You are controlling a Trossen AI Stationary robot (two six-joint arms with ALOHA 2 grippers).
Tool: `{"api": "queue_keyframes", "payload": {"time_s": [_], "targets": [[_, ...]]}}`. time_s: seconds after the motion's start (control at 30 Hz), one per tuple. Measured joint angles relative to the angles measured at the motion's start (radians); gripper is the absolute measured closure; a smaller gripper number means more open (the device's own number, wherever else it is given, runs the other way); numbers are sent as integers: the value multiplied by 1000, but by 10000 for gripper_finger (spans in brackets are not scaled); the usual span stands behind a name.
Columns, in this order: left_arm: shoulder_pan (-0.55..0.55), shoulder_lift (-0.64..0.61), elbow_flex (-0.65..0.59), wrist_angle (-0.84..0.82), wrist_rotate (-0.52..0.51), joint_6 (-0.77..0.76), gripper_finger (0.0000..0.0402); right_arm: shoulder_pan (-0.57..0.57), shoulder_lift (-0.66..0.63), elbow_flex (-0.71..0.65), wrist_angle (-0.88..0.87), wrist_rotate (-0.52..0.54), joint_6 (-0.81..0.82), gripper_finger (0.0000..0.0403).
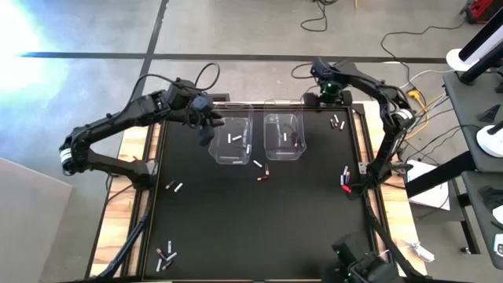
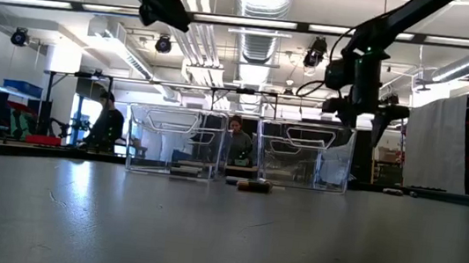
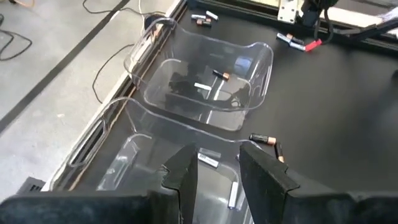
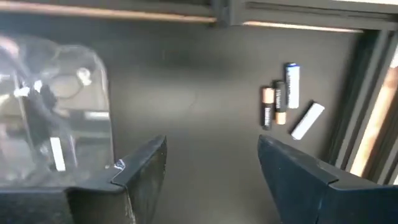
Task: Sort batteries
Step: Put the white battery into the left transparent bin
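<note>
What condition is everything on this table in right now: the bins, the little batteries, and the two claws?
Left bin: upright, open-topped, holds a few silvery batteries.
Right bin: upright, open-topped, holds a dark battery and a light one.
Loose batteries: lying flat, scattered on the black mat.
Left gripper: empty, fingers apart, over the left bin.
Right gripper: open, empty, near the table's far edge, facing four batteries.

I see open black mat (image 1: 259,220) across the middle, with the two clear bins (image 1: 232,137) blocking the far side and loose batteries (image 1: 262,174) scattered nearby.
</note>
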State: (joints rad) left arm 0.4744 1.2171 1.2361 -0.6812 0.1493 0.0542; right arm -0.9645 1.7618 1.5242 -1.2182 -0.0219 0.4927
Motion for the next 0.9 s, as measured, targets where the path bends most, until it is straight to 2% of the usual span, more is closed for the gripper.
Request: {"api": "queue_keyframes", "payload": {"time_s": [0.07,0.27,0.37,0.67,0.77,0.9], "targets": [[0,0,-12,1,0,-7,303,42,-21,-14,6,3,-22,167],[0,11,-56,-3,0,14,303,203,-145,-84,84,128,29,161],[0,13,-72,3,0,15,303,229,-203,-129,97,184,75,156],[0,14,-79,9,0,49,303,282,-428,-366,89,168,294,155],[0,14,-79,9,1,49,303,324,-517,-456,87,156,367,158],[0,15,-80,9,30,57,303,420,-605,-555,81,89,463,157]]}}
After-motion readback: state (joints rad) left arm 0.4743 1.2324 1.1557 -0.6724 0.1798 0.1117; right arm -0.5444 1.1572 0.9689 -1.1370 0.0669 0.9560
